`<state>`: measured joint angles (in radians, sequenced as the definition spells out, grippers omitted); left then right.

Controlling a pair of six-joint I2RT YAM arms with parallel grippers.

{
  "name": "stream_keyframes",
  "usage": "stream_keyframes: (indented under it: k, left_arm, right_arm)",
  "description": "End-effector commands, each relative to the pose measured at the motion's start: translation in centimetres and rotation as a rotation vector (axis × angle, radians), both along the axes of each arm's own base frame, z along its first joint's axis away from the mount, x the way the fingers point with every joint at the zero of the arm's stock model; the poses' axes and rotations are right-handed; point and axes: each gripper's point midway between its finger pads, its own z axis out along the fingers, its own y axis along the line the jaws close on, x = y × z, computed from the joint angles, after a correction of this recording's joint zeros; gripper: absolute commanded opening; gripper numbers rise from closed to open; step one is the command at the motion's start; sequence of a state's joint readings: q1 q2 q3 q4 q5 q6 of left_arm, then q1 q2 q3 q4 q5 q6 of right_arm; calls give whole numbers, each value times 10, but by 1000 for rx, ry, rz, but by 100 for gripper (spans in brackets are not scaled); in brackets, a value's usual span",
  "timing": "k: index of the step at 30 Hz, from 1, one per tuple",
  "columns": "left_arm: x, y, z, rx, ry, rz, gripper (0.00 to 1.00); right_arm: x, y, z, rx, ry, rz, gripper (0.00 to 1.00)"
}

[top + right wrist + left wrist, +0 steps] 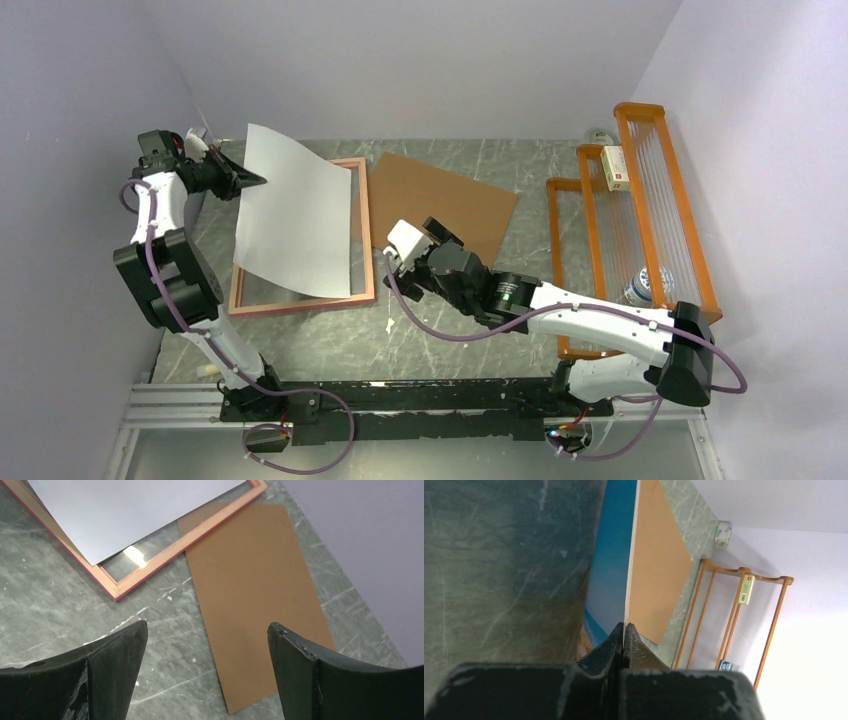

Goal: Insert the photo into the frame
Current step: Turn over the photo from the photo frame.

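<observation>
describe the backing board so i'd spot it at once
On the grey-green marbled table, look between the tall orange wire rack on the right and the pink-edged wooden picture frame. The flat rectangular board lying there is it: plain brown, no rim, unlike the frame or the white-backed photo print held over that.

One photo (295, 215), one frame (300, 303), one brown backing board (450, 200), one orange rack (638, 108), two arms: left arm (165, 265), right arm (600, 320).

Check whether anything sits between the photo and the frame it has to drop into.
Nothing visible does. The left gripper pinches the photo by its edge, tilted above the frame; the part of the opening that shows is bare. The backing board lies off to the frame's right.
</observation>
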<state>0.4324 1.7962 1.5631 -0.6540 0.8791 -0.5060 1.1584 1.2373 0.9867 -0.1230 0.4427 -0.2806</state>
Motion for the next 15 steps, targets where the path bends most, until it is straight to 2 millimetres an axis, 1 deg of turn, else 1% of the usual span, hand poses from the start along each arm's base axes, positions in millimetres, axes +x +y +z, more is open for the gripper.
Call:
stream_keyframes:
  k: [1, 3, 6, 9, 15]
  left_arm:
    - [7, 4, -36, -2, 28, -42, 2]
    - [9, 4, -51, -32, 47, -35, 3]
    - [11, 5, -62, -34, 60, -27, 3]
    - [13, 10, -70, 3, 66, -10, 3]
    - [14, 15, -75, 70, 1, 16, 3]
  right_arm:
    - [6, -8, -8, 38, 52, -56, 93]
    - [10, -10, -12, 52, 67, -75, 93]
    - [13, -11, -18, 53, 80, -95, 93]
    - [14, -13, -23, 61, 92, -105, 93]
    - [18, -15, -32, 57, 105, -118, 93]
